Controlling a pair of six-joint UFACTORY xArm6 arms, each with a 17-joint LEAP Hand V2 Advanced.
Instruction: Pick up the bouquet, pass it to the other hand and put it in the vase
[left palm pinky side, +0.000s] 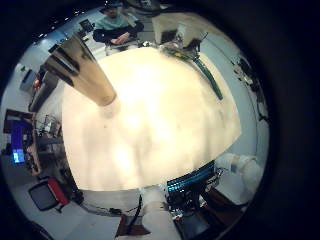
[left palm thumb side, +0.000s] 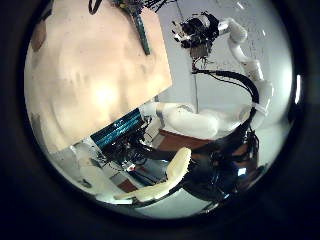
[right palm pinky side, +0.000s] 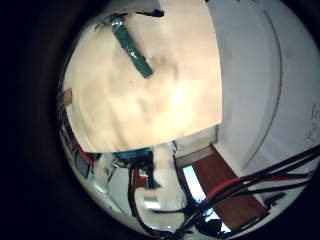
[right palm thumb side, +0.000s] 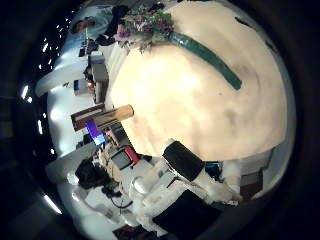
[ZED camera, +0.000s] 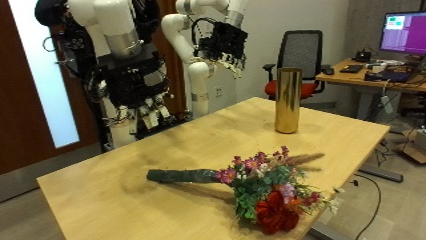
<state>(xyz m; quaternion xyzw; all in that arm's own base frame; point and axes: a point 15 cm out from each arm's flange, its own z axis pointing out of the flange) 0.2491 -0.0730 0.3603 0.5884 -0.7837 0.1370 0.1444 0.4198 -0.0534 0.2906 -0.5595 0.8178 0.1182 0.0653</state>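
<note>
The bouquet (ZED camera: 246, 182) lies on the wooden table (ZED camera: 120, 195) near its front edge, red and pink flowers at one end and a dark green wrapped stem at the other. A tall gold vase (ZED camera: 286, 100) stands upright at the table's far corner. My left hand (ZED camera: 220, 45) hangs high above the table's far side, open and holding nothing. My right hand (ZED camera: 53, 10) hangs at the table's far left edge, in full view; the left thumb side palm view shows it (left palm thumb side: 200, 30) with loose fingers. The palm views show the bouquet (right palm thumb side: 175, 35) (left palm pinky side: 200, 65) and vase (left palm pinky side: 90, 75) far below.
A black office chair (ZED camera: 304, 55) stands behind the vase. A desk with a monitor (ZED camera: 400, 35) stands beyond the table. The two arms' bodies (ZED camera: 127, 70) rise at the table's far edge.
</note>
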